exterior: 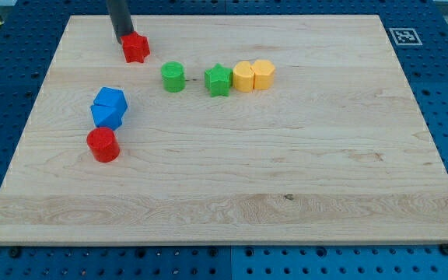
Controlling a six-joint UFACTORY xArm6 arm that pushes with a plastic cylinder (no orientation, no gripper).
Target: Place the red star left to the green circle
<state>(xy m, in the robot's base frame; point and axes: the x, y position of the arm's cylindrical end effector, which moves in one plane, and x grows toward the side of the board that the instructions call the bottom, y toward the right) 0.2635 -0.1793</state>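
The red star (136, 48) lies near the view's top left of the wooden board (286, 194). The green circle (173, 77) stands to its lower right, a short gap away. My tip (123, 37) is at the red star's upper left edge, touching or almost touching it. The dark rod rises out of the view's top.
A green star (218, 80) lies right of the green circle, then two yellow blocks (243, 77) (263, 74) side by side. Two blue blocks (109, 107) sit at the left, with a red cylinder (103, 145) just below them. A fiducial marker (403, 36) is at the board's top right corner.
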